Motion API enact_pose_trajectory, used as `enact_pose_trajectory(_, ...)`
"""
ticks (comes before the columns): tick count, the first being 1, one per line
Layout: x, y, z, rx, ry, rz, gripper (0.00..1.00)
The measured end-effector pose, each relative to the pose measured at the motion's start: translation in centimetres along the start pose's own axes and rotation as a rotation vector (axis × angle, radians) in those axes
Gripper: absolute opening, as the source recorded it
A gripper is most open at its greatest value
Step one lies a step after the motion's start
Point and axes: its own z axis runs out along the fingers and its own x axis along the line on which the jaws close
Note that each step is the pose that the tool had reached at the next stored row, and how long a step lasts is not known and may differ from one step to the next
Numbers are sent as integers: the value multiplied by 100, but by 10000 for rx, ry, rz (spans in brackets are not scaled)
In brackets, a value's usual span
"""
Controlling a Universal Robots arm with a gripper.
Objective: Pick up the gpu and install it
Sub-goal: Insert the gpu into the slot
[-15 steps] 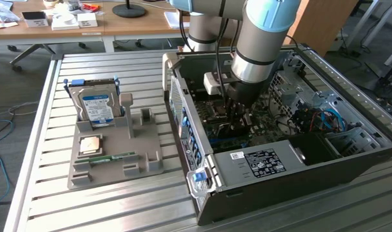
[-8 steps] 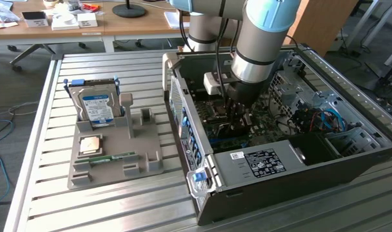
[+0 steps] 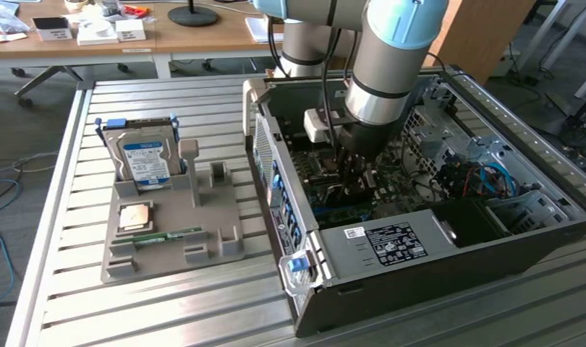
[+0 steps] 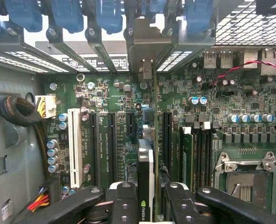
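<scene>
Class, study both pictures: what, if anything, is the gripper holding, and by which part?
The gripper holds the gpu, pinched across its two flat faces at the edge farthest from the motherboard.

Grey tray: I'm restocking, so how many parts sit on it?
3: hard drive upright at its far end, square chip lying midway, green memory stick nearer the camera. None seems hidden.
</scene>
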Motion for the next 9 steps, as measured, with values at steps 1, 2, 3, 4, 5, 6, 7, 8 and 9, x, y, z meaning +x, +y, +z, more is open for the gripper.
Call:
enact_pose_trajectory(1, 0, 0, 0, -1, 1, 0, 27)
enact_pose_trajectory(2, 0, 0, 0, 0, 0, 0, 27)
enact_pose_trajectory(3, -3, 2, 0, 1, 2, 1, 27)
enact_pose_trajectory(4, -6, 4, 0, 2, 3, 1, 27)
enact_pose_trajectory(5, -7, 6, 0, 0, 4, 0, 27)
enact_pose_trajectory(6, -8, 6, 0, 0, 2, -1, 27)
enact_pose_trajectory(7, -8, 7, 0, -2, 3, 0, 27)
enact_pose_trajectory(8, -9, 7, 1, -1, 8, 4, 27)
enact_pose_trajectory(9, -9, 8, 2, 0, 15, 10, 27)
